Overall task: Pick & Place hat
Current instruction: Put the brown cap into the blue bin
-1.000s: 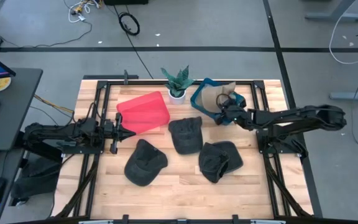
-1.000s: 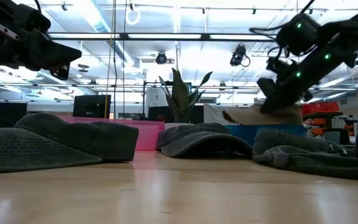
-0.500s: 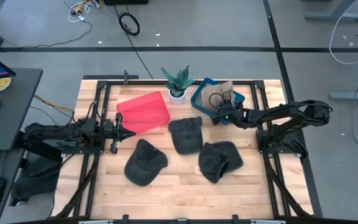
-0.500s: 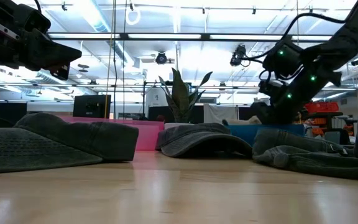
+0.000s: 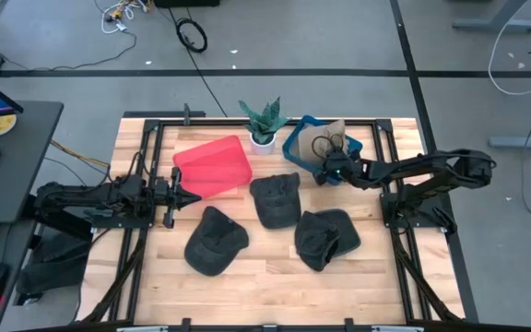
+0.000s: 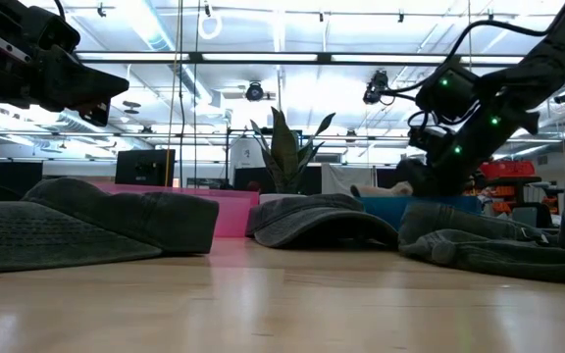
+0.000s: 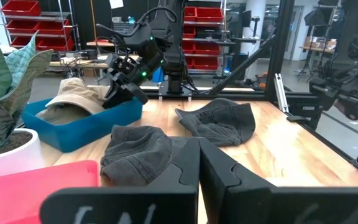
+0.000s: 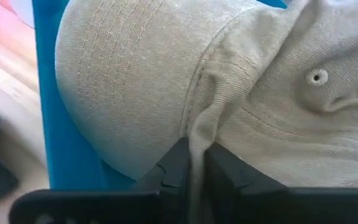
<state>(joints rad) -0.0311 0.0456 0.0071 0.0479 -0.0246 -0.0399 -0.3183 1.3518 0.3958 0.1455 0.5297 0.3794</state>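
Note:
The tan hat (image 5: 325, 140) lies in the blue bin (image 5: 295, 148) at the table's far side; the left wrist view shows the hat (image 7: 73, 93) bulging above the bin's rim. My right gripper (image 5: 328, 166) reaches into the bin from its near-right side and is starting to open on the hat (image 8: 135, 81). Three dark hats lie flat on the table: one in the middle (image 5: 275, 198), one near-left (image 5: 216, 240), one near-right (image 5: 325, 238). My left gripper (image 5: 192, 196) waits, shut and empty, beside the red bin (image 5: 212, 166). My right gripper has a raised fold of the tan hat's cloth (image 8: 196, 134) between its two fingers (image 8: 174, 163), at the seam where brim meets crown. The fingers come in slanting down from the table's right. The hat rests in the blue bin (image 8: 48, 124), slack.
A potted plant (image 5: 263, 120) stands at the far edge between the red bin and the blue bin. The three dark hats fill the table's middle. Bare wood shows along the near edge (image 5: 265, 295). Black frame rails run along both sides.
My right gripper has moved down, lowering the tan hat from above the blue bin into it. It has started to open on the hat. For the last half second it has kept nearly still.

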